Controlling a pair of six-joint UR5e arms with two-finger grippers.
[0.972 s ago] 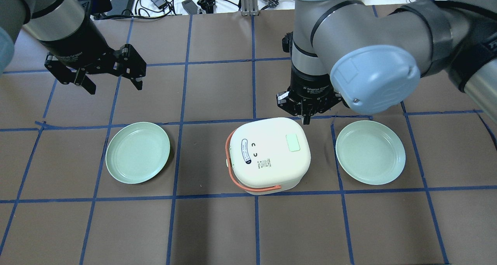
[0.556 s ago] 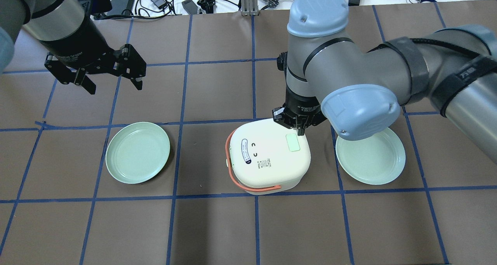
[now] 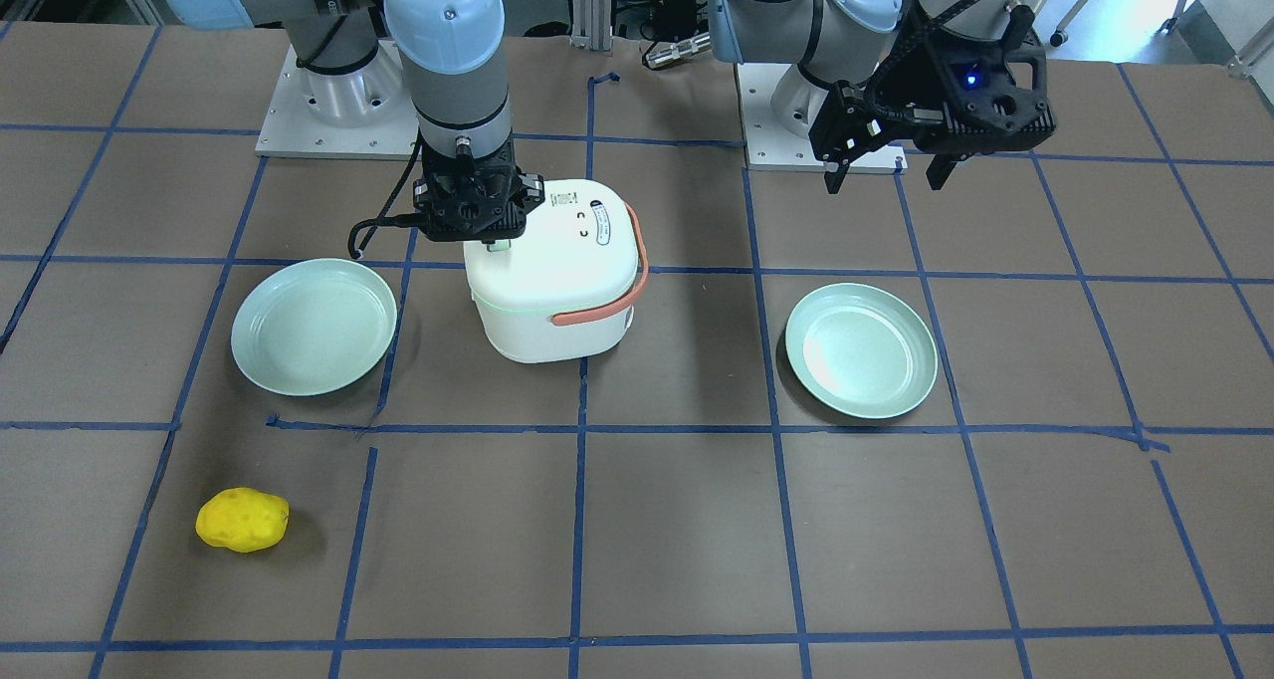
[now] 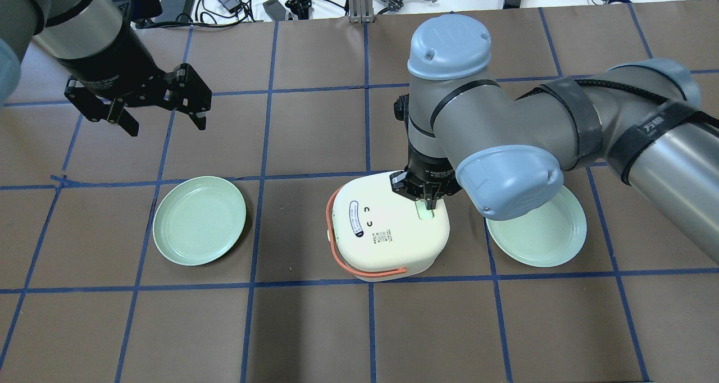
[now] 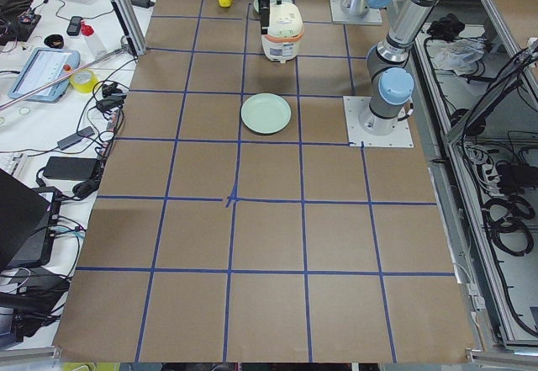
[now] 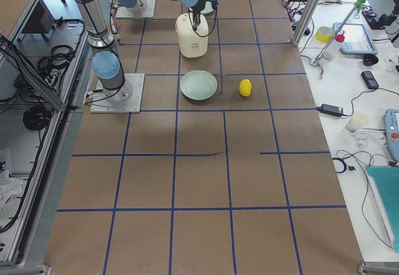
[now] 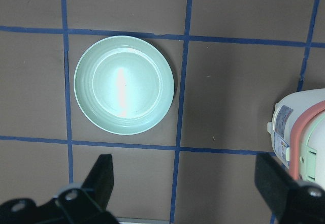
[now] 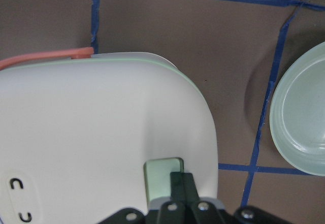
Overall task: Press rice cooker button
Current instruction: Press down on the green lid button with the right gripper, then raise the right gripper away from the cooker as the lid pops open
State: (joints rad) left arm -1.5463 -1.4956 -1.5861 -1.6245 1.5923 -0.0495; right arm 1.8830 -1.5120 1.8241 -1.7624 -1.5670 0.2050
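A white rice cooker with an orange handle stands mid-table, also in the front view. Its pale green button sits on the lid's right side and shows in the right wrist view. My right gripper is shut, fingers together, pointing down with the tips on the button. My left gripper is open and empty, hovering high over the table's far left, away from the cooker.
A green plate lies left of the cooker and another lies right of it, partly under my right arm. A yellow sponge-like lump lies near the operators' side. Cables and gear line the far edge.
My right gripper has moved from behind the cooker forward over its lid and down onto the green button. The left arm has not moved.
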